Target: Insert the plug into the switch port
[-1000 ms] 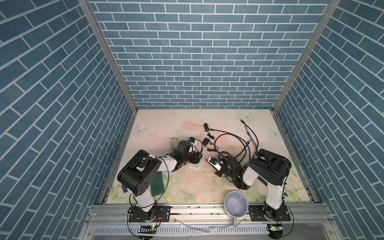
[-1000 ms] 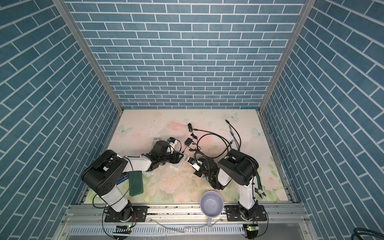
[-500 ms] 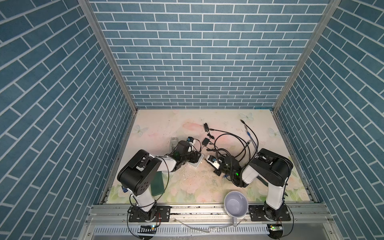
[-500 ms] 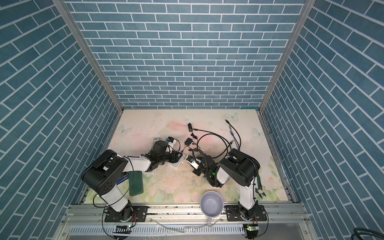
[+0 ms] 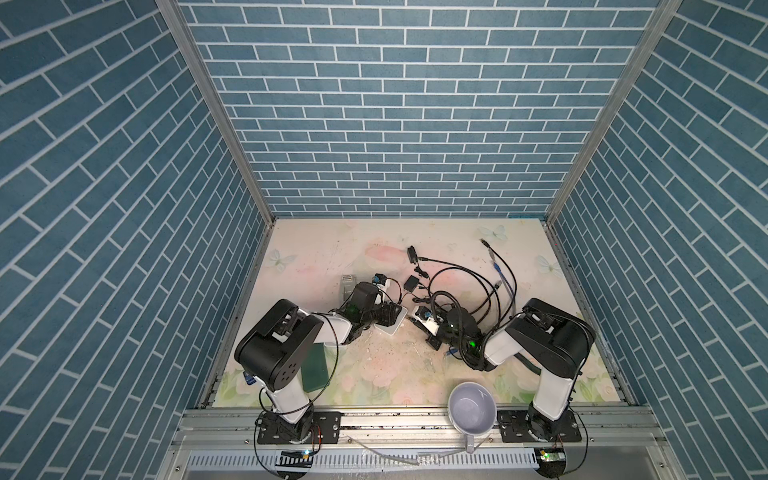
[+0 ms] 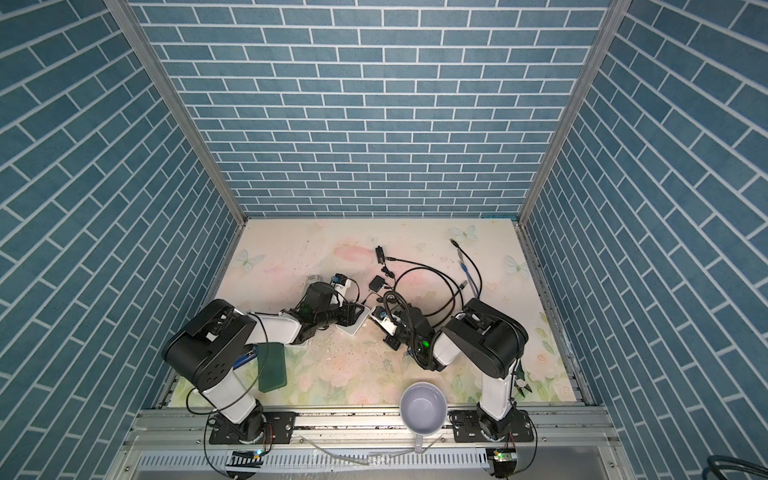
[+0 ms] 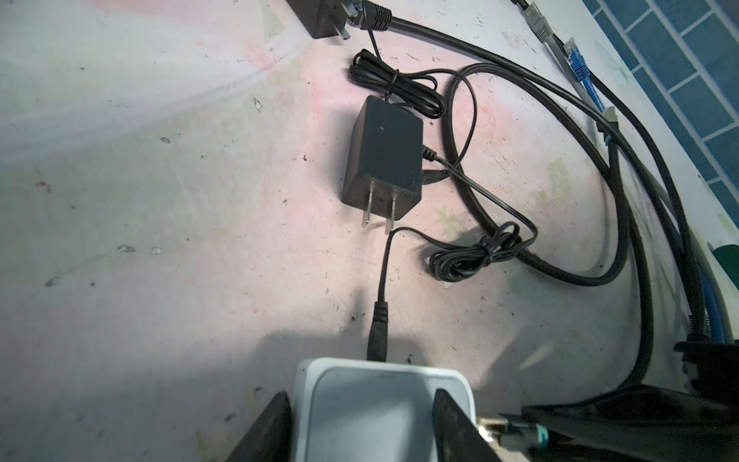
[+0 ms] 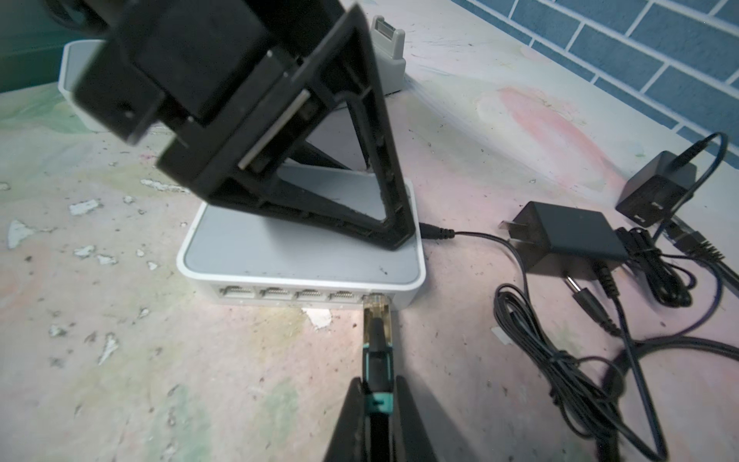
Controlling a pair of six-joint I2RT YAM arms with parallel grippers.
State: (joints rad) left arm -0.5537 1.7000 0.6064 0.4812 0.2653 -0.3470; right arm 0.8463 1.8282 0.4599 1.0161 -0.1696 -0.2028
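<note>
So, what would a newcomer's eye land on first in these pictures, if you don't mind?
Probably the white switch in the middle of the table, gripped by the left gripper, while the right gripper holds a network plug with its tip at the row's end port. Beyond them, black cables sprawl around a black power adapter, and a lilac bowl sits at the front edge.

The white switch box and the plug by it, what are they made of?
The switch looks like hard plastic: glossy white sides, a smooth grey top with soft sheen. The plug tip seems clear, yellowish plastic you can see into; its black sleeve with a teal ring looks matte, maybe rubbery.
</note>
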